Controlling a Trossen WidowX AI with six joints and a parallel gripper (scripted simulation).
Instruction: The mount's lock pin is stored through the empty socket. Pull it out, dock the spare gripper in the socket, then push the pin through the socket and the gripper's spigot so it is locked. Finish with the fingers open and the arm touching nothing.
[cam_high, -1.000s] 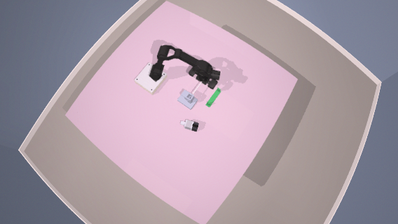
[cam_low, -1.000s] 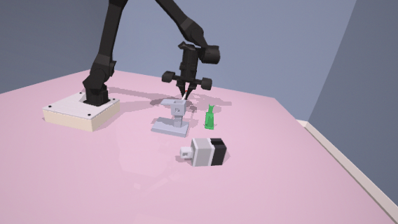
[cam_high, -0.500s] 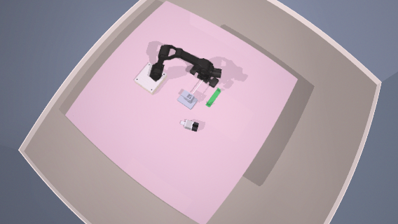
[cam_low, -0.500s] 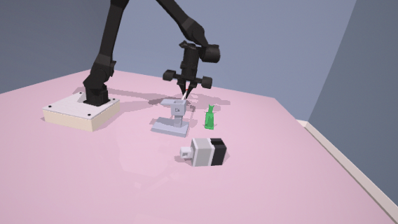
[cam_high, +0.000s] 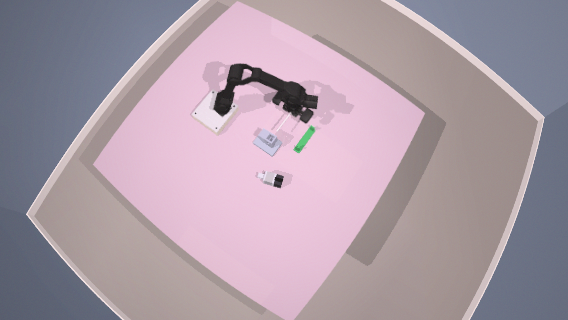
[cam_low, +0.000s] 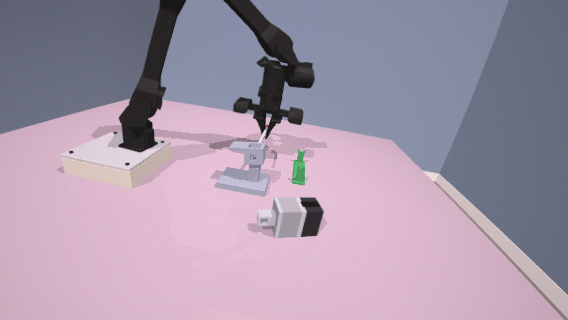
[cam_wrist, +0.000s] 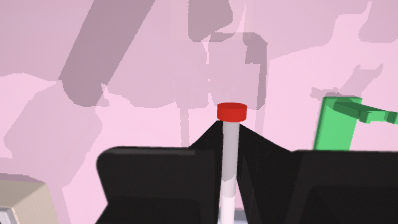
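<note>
My gripper (cam_high: 291, 114) (cam_low: 266, 134) (cam_wrist: 225, 126) is shut on the lock pin, a thin white rod (cam_high: 283, 123) (cam_low: 262, 138) (cam_wrist: 230, 165) with a red head just above the fingertips. The pin slants down towards the mount; its lower end is at or just behind the socket, and I cannot tell whether it is fully clear of it. The grey-blue mount (cam_high: 262, 144) (cam_low: 239, 181) stands upright, with its square socket (cam_high: 270, 137) (cam_low: 254, 154) on a short post. The spare gripper (cam_high: 270, 178) (cam_low: 288, 217), grey, white and black, lies on its side in front of the mount, its holed white spigot (cam_low: 264, 218) pointing left.
A green bracket-like part (cam_high: 304, 139) (cam_low: 299, 172) (cam_wrist: 335, 130) with upright ends stands on the pink table (cam_high: 200, 190) (cam_low: 150, 250), right of the mount. The arm's white base plate (cam_high: 210, 120) (cam_low: 100, 152) is at the left.
</note>
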